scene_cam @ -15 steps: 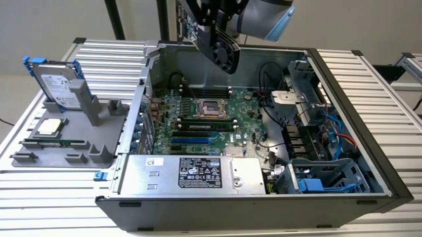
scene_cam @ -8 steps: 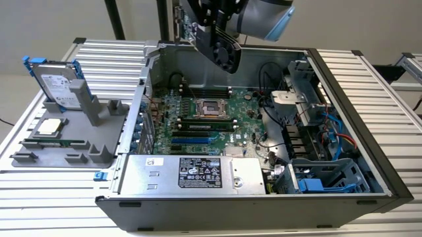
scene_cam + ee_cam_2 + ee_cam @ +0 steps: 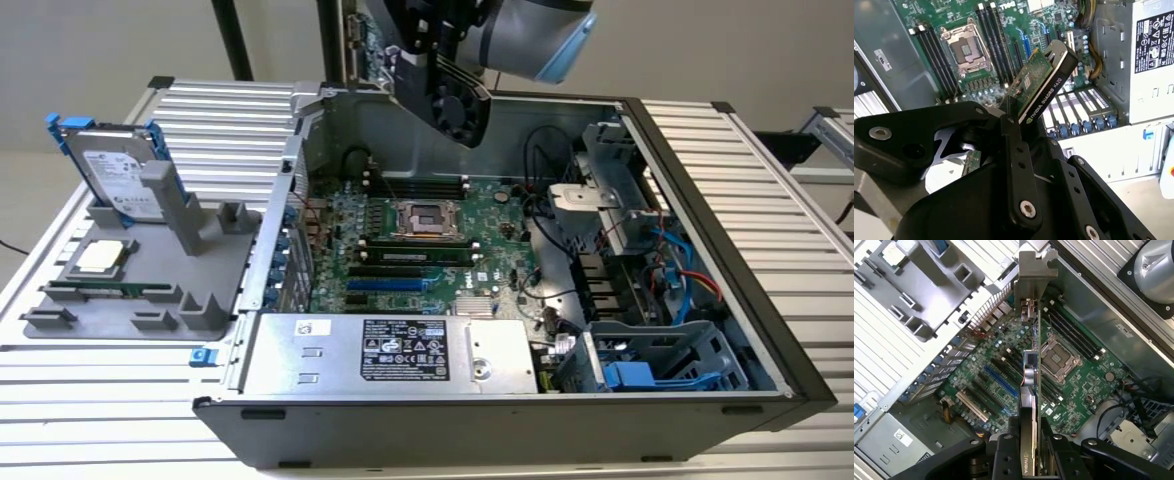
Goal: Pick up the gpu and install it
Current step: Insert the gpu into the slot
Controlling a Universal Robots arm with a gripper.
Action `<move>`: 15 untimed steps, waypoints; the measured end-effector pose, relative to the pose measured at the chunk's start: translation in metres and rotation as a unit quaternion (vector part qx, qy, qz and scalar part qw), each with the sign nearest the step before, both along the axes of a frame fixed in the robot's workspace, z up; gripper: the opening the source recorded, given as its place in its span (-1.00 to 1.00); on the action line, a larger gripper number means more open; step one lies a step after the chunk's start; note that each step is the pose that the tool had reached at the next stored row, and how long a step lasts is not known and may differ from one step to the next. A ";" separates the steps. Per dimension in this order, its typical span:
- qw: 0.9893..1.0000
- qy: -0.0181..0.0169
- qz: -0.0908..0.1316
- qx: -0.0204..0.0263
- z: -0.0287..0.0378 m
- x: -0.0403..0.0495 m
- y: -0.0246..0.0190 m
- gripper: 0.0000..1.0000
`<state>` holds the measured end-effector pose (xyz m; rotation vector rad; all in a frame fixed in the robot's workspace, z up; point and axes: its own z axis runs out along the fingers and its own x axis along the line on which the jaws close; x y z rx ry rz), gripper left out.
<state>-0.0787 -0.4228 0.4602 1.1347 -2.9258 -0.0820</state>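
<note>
The tool (image 3: 1015, 114) is clamped on the gpu (image 3: 1040, 80), held above the motherboard (image 3: 1079, 385) inside the open case; it looks light, stiff and fragile; probably best gripped across cooler and board, clear of contacts.

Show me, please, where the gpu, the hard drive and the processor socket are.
gpu (image 3: 1033, 75): second wrist view, on its green board.
hard drive (image 3: 110, 172): exterior view, on its silver face.
processor socket (image 3: 423, 218): exterior view, on its middle.

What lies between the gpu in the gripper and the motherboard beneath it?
Nothing. In the first wrist view the gpu, clamped in the gripper, hangs above the motherboard, with only open air between them.
</note>
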 end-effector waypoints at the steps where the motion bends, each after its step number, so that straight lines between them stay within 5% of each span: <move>1: 1.000 0.000 0.004 0.000 0.0000 0.0000 0.0000 -1.00; 15: 0.998 0.000 0.062 0.000 0.0000 0.0000 0.0000 -1.00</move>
